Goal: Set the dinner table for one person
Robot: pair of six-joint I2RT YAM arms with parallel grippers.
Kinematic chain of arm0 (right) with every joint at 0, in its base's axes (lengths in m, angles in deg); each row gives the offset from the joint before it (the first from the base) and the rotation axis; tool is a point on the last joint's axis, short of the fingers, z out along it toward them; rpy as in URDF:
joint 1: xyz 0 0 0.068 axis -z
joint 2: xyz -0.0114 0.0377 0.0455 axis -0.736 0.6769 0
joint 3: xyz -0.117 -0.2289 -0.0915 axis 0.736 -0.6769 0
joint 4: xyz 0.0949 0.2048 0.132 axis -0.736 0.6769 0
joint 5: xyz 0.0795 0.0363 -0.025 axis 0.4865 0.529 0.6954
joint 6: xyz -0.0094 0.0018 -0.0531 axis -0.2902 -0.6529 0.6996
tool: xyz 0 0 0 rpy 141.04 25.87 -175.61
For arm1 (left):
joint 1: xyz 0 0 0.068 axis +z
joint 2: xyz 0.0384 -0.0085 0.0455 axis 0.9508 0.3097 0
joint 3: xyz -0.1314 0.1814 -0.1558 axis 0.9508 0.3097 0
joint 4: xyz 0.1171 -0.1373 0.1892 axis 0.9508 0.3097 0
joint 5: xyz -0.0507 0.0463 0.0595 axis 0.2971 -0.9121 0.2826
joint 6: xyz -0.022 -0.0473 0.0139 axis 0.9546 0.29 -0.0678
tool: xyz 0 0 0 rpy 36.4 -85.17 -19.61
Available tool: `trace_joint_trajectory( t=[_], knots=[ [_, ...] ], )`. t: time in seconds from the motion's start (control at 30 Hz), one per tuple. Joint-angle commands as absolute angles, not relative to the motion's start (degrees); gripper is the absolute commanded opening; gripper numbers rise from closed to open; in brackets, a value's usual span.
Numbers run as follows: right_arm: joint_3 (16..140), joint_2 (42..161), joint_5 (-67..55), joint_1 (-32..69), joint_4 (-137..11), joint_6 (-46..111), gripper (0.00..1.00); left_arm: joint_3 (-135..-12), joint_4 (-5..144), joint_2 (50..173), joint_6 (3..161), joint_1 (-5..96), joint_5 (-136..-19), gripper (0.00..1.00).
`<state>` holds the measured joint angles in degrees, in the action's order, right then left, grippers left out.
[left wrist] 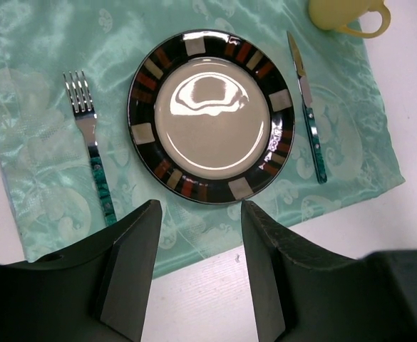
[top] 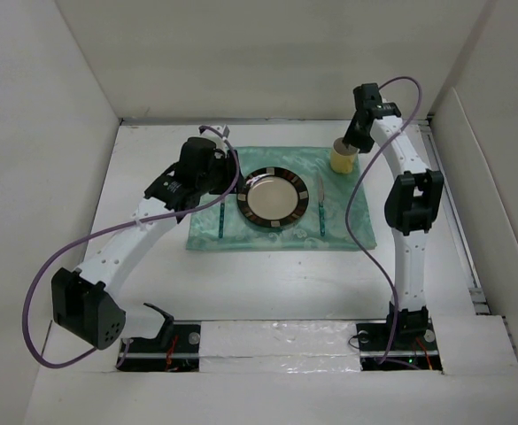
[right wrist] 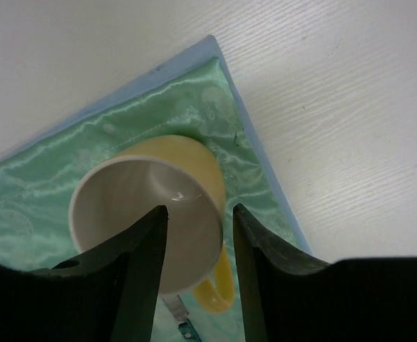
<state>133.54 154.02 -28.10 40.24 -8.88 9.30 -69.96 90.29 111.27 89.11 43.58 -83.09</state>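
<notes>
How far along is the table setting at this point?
Done: the plate sits centred on the green mat, with the fork on its left, the knife on its right, and the yellow mug at the mat's far right corner. In hand: nothing; the right end effector stands open astride the mug's rim, the left end effector open and empty. Left: probably only lifting clear.

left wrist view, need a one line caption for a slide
Open left gripper over the green mat, plate between fork and knife, yellow mug past the knife tip
</notes>
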Motion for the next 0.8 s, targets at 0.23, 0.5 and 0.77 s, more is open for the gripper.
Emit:
trace_joint_trajectory(
  t=[0.23, 0.5, 0.77],
  knots=[
    [116.42, 115.66, -9.27, 40.54, -39.06, 5.86, 0.56, -83.75, 90.03, 109.73, 90.10, 43.92, -93.32, 0.48],
    [90.40, 84.38, -12.31, 43.08, -55.47, 1.99, 0.82, -93.95, 86.35, 100.86, 88.08, 43.92, -109.73, 0.71],
    [82.19, 81.26, -45.92, 44.67, -51.88, 1.55, 0.85, -83.42, 85.28, 92.67, 87.37, 43.92, -112.58, 0.86]
  ],
)
